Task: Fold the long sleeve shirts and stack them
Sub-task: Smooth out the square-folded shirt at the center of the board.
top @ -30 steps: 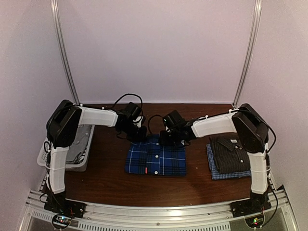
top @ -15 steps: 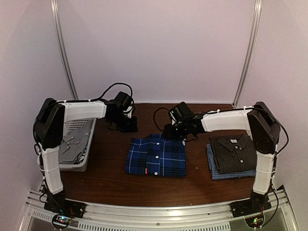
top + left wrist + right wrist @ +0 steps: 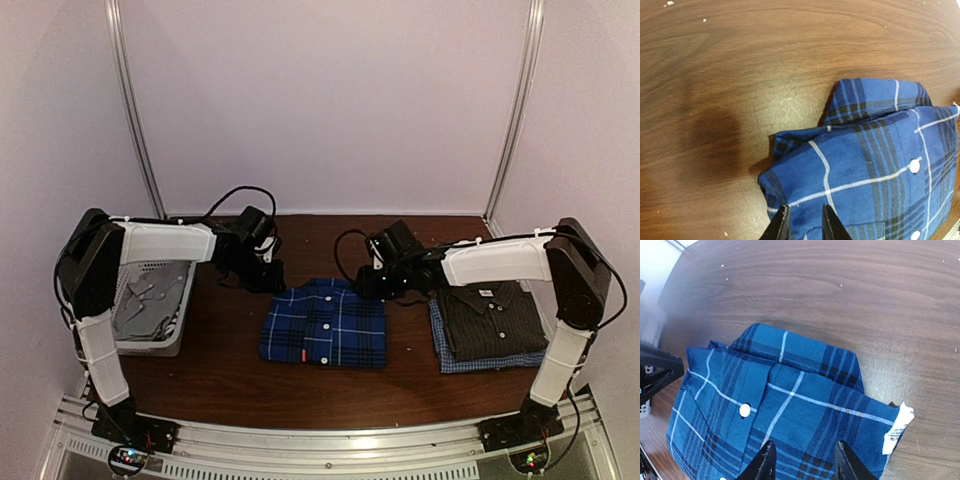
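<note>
The royal-blue plaid shirt (image 3: 325, 325) lies folded flat at the table's middle, hem to the far side. My left gripper (image 3: 268, 276) hovers just off its far left corner, and in the left wrist view the plaid cloth (image 3: 865, 160) lies below my left gripper (image 3: 802, 225), which is open by a narrow gap and holds nothing. My right gripper (image 3: 373, 284) hangs over the far right corner; it (image 3: 805, 460) is open above the plaid shirt (image 3: 790, 405). At the right, the dark grey checked shirt (image 3: 490, 315) rests folded on the pale blue one (image 3: 450, 362).
A white mesh basket (image 3: 130, 345) stands at the table's left edge, beside the left arm. Bare brown tabletop (image 3: 220, 370) runs in front of the plaid shirt. A white label (image 3: 897, 427) sticks out at the shirt's corner.
Both grippers have come off the plaid shirt's far edge and drawn apart, the left one leftwards, the right one rightwards. The left jaws have opened a little. The shirt stays folded.
</note>
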{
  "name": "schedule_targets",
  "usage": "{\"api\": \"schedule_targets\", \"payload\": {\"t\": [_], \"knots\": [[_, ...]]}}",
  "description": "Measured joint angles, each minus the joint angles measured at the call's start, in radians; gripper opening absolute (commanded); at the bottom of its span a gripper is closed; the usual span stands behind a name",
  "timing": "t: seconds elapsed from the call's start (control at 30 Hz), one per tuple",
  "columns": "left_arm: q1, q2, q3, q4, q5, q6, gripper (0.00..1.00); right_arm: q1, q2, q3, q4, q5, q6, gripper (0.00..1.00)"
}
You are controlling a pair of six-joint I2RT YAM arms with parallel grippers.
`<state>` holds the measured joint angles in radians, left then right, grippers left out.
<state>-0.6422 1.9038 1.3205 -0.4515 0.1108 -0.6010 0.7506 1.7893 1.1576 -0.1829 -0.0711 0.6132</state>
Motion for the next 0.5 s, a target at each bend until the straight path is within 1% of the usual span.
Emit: {"api": "schedule_targets", "payload": {"t": [0.3, 0.5], "knots": [[0.007, 0.147, 0.063, 0.032, 0.001, 0.008, 0.23, -0.033, 0.042, -0.036, 0.051, -0.009, 0.048, 0.36], [0.014, 0.174, 0.092, 0.039, 0.000, 0.007, 0.23, -0.078, 0.074, -0.100, 0.086, -0.027, 0.077, 0.36]]}}
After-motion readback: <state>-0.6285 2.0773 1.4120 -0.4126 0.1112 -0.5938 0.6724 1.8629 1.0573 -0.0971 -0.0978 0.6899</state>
